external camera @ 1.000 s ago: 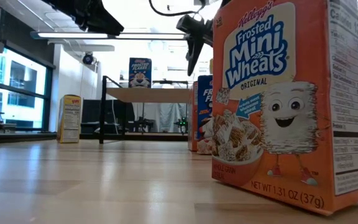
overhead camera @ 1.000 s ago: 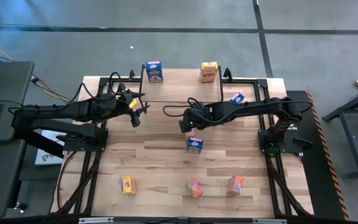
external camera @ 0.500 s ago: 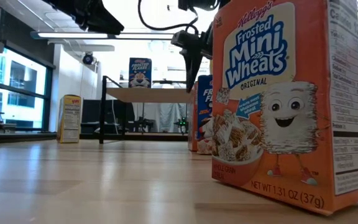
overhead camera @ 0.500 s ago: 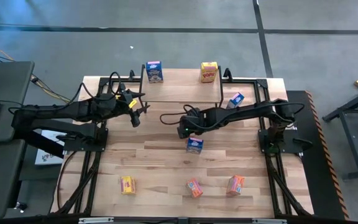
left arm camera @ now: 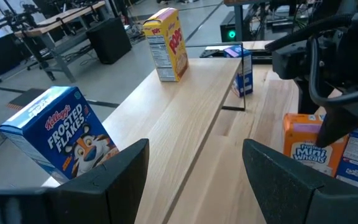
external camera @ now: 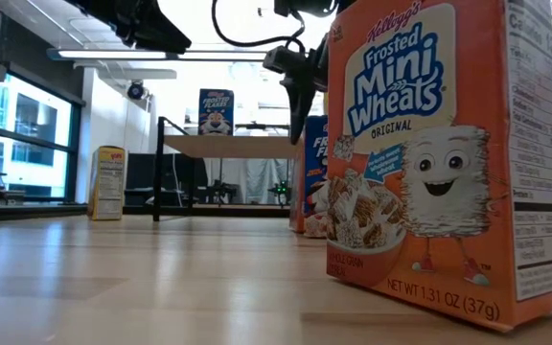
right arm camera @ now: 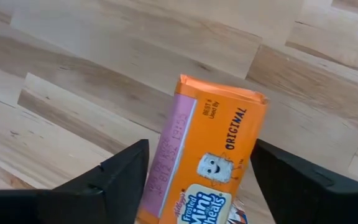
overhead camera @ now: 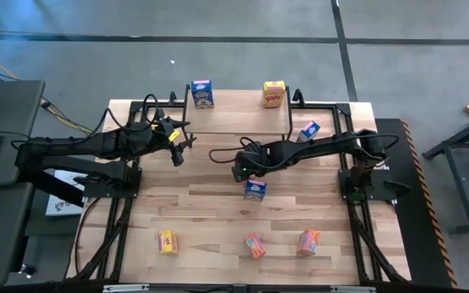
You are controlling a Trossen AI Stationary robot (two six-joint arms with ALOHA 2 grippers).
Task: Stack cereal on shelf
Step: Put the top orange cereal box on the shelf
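So your right gripper (right arm camera: 194,180) is straddling an orange Mini-Wheats box (right arm camera: 207,165), fingers still spread, not clamped. It's glossy rectangular cardboard, just beside the blue box (overhead camera: 255,190) on pale wood.

Right gripper (overhead camera: 238,172) at table centre, fingers (right arm camera: 120,177) apart, pointing down; left gripper (overhead camera: 179,155) idle, fingers spread.

The table (overhead camera: 210,203) is light wood in butcher-block strips, smooth with a soft sheen. The shelf (left arm camera: 185,118) has a pale wooden plank top of matt grain on thin dark metal legs. The orange Mini-Wheats box (right arm camera: 207,162) is printed cardboard, smooth and slightly glossy, as are the blue Frosted Flakes box (left arm camera: 58,134) and the yellow box (left arm camera: 165,42). The right gripper's fingers (right arm camera: 120,180) look like matt black plastic.
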